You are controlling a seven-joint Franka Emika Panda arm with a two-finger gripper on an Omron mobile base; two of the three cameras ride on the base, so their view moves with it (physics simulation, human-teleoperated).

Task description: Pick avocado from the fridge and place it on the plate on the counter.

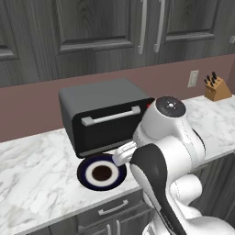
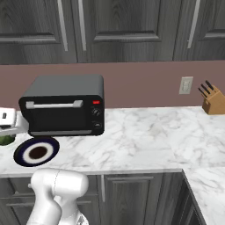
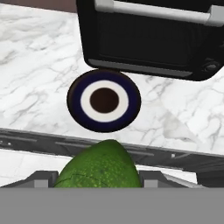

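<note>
My gripper (image 3: 99, 180) is shut on the dark green avocado (image 3: 99, 168), which bulges up between the two fingertips in the hand view. At the left edge of the right base view the avocado (image 2: 4, 139) hangs under the white hand, just left of the plate (image 2: 36, 151). The round navy plate (image 3: 104, 100), with its pale ring and dark centre, lies on the marbled counter (image 3: 35, 74) beyond the avocado. In the left base view the plate (image 1: 102, 172) sits near the counter's front edge with my hand at its right rim. The fridge is out of view.
A black toaster oven (image 1: 103, 117) stands right behind the plate, touching or nearly touching its far rim. A knife block (image 2: 213, 100) and a wall outlet (image 2: 186, 85) are far to the right. Dark cabinets with silver handles run under the counter (image 1: 36, 174).
</note>
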